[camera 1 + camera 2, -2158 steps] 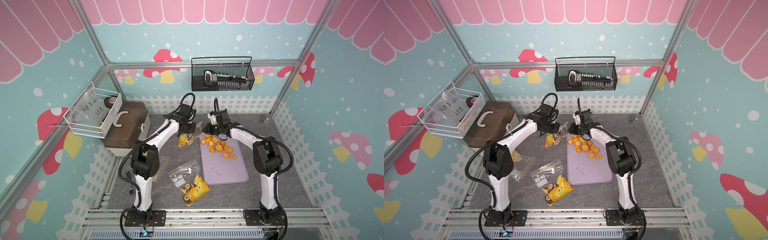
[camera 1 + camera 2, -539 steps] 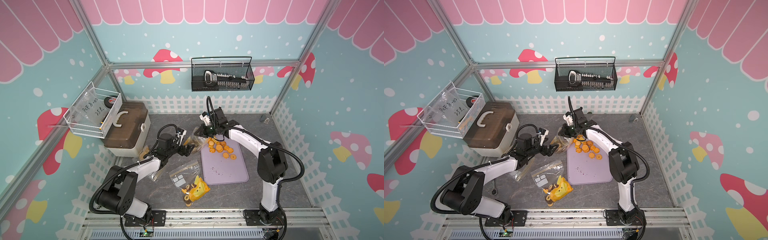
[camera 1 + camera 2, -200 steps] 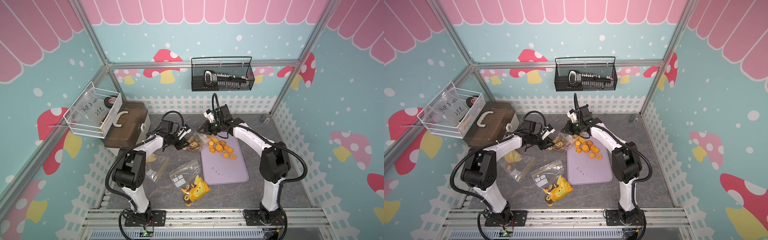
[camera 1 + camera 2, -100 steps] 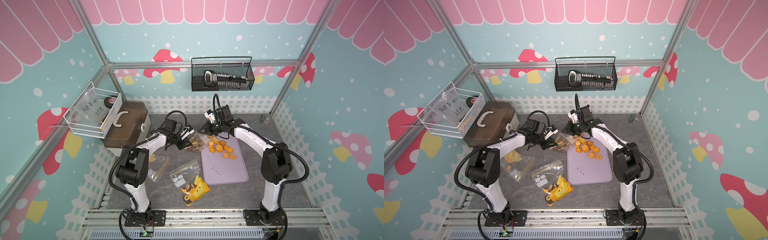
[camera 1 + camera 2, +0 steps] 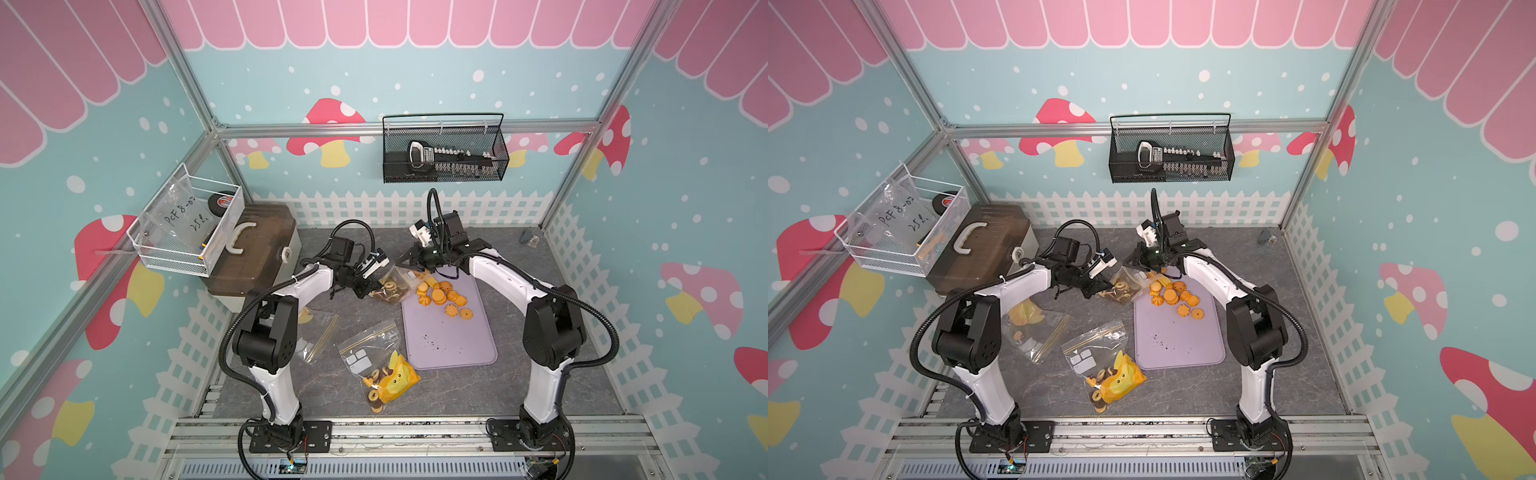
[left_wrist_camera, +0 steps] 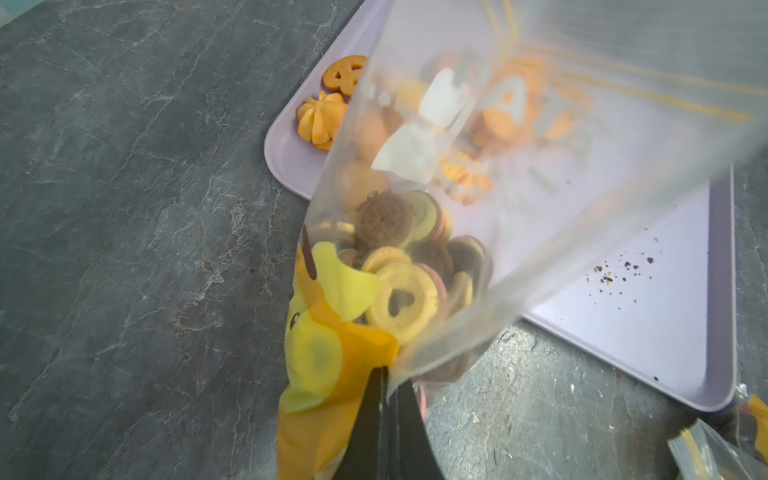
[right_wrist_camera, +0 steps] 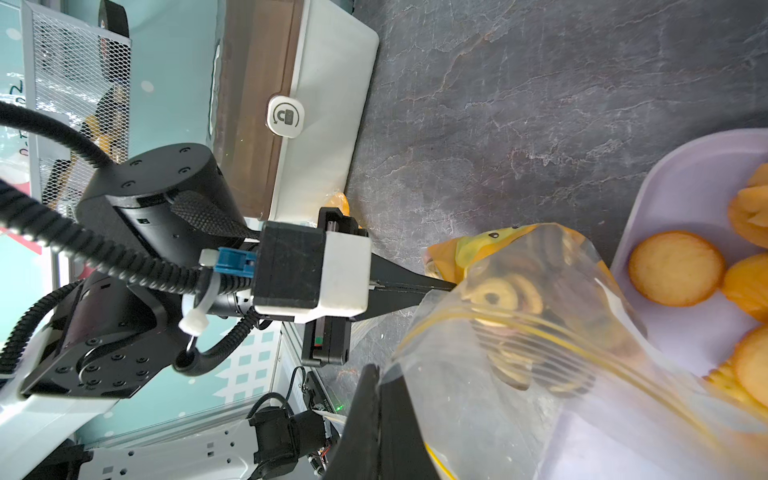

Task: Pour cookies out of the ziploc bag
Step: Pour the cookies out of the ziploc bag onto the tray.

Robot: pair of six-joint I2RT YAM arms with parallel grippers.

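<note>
I have the zip bag point(image 5: 394, 281) strung between both arms, off the tabletop point(image 5: 519, 386) near the middle of its far edge, at the purple tray's point(image 5: 453, 345) far left corner. My left gripper point(image 6: 384, 399) is pressed together on the bag's closed bottom corner, and the right gripper point(image 7: 376, 401) pinches the zip end. The long axis slants from the low closed end up to the zip end over the tray. Brown, yellow and pink ring cookies point(image 6: 399, 266) and a yellow packet point(image 6: 320, 357) sit pooled at the low end. Orange cookies point(image 5: 442, 297) lie heaped on the tray's far part, as before. A second ago the left gripper was spread beside the bag. Two more bags point(image 5: 374, 357) lie nearer the front edge.
</note>
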